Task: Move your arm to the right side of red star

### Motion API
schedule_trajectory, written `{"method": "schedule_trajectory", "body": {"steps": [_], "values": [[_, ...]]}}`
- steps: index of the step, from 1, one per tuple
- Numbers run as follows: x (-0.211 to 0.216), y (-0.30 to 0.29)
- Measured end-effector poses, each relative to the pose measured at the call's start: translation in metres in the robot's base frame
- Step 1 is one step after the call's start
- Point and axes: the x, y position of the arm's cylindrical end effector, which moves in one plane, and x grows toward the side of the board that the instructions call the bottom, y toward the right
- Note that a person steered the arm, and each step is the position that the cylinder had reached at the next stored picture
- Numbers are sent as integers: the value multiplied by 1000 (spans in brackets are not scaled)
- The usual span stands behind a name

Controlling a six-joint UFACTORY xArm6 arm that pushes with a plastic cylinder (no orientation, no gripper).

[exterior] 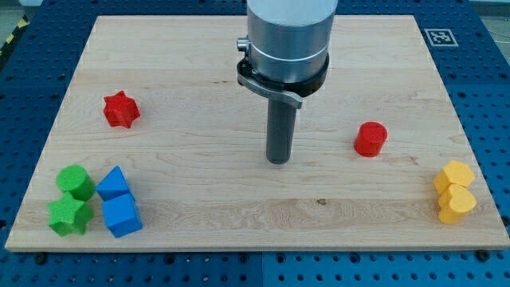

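Note:
The red star (121, 109) lies on the wooden board (239, 215) at the view's left, a little above mid-height. My tip (278, 161) touches the board near the middle, well to the right of the red star and slightly lower. Bare board lies between them. The rod hangs from a grey cylinder at the view's top centre.
A red cylinder (370, 139) lies right of my tip. Two yellow blocks (455, 176) (457, 204) sit at the right edge. At the bottom left are a green cylinder (75, 182), a green star (68, 216), a blue triangular block (113, 184) and a blue cube (122, 215).

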Motion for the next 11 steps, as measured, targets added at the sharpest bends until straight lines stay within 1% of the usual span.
{"method": "schedule_trajectory", "body": {"steps": [2,3,5,8,11], "values": [[0,4],[5,25],[6,41],[9,112],[14,162]]}}
